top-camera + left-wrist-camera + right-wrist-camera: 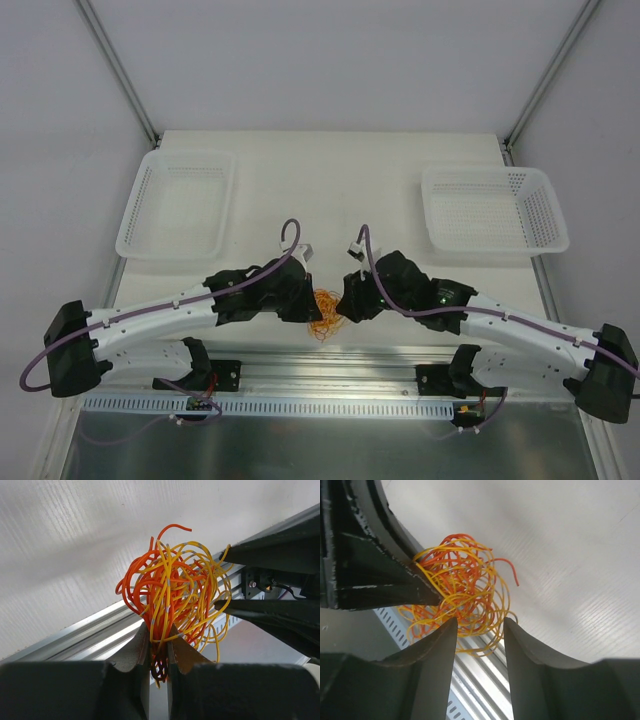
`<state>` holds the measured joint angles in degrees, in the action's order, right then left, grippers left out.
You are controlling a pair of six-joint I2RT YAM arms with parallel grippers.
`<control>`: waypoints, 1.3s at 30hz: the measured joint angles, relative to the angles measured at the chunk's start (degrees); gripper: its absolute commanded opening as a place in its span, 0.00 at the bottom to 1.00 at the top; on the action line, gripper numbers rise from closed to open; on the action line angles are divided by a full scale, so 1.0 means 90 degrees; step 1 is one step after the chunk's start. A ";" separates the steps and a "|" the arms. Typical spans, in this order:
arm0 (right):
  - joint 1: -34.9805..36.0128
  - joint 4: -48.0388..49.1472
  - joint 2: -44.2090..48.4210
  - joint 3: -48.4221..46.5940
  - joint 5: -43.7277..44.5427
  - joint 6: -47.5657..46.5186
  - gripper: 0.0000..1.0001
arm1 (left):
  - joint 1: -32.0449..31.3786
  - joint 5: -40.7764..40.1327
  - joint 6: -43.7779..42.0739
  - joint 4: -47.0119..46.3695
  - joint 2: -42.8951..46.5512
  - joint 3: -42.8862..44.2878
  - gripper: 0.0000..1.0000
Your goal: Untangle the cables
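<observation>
One bunch of cables (172, 590) clamped in left gripper (159, 632); right gripper (480, 625) agape astride tangle edge. Pinch few loops only, draw away from left gripper slowly.

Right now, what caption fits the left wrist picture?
Left gripper shut on a tangle of red-orange and yellow cables, right gripper alongside.

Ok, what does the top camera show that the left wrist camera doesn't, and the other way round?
Only the top view shows the two white baskets on the far side of the table, the left basket and the right basket. Only the left wrist view shows the left gripper shut on the cables, red-orange and yellow strands told apart, and the right gripper with jaws apart. Both show the tangle between the two grippers, near the metal rail.
</observation>
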<state>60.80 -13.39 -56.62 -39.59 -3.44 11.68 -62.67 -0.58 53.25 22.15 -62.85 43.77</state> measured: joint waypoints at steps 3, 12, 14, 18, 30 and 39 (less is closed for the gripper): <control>0.0002 0.0117 -0.0228 -0.0066 0.0100 -0.0134 0.38 | 0.0000 0.0007 -0.0036 0.0002 0.0100 -0.0005 0.01; 0.0257 0.0311 -0.0901 -0.0459 0.0483 -0.0333 0.05 | 0.0005 -0.0153 -0.0486 0.0146 0.0401 -0.0036 0.02; 0.0289 0.0262 -0.0908 -0.0534 0.0648 -0.0338 0.00 | 0.0046 -0.0330 -0.0537 0.0146 0.0432 -0.0078 0.04; 0.0304 -0.0029 -0.0906 -0.0903 0.1005 -0.0379 0.01 | 0.0597 -0.0483 -0.0534 0.0136 0.0447 -0.0163 0.12; -0.0260 -0.1107 -0.0702 -0.1787 0.1705 -0.0148 0.01 | 0.1311 -0.0733 -0.0039 -0.0423 -0.0257 0.0274 0.40; -0.0614 -0.1059 -0.1100 -0.1105 0.1389 0.0308 0.04 | 0.1518 -0.1222 0.0192 -0.0041 -0.1076 0.0398 0.75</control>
<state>55.27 -22.92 -66.52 -49.54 9.06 14.46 -49.01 -11.57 54.98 21.78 -72.53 47.35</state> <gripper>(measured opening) 0.020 0.730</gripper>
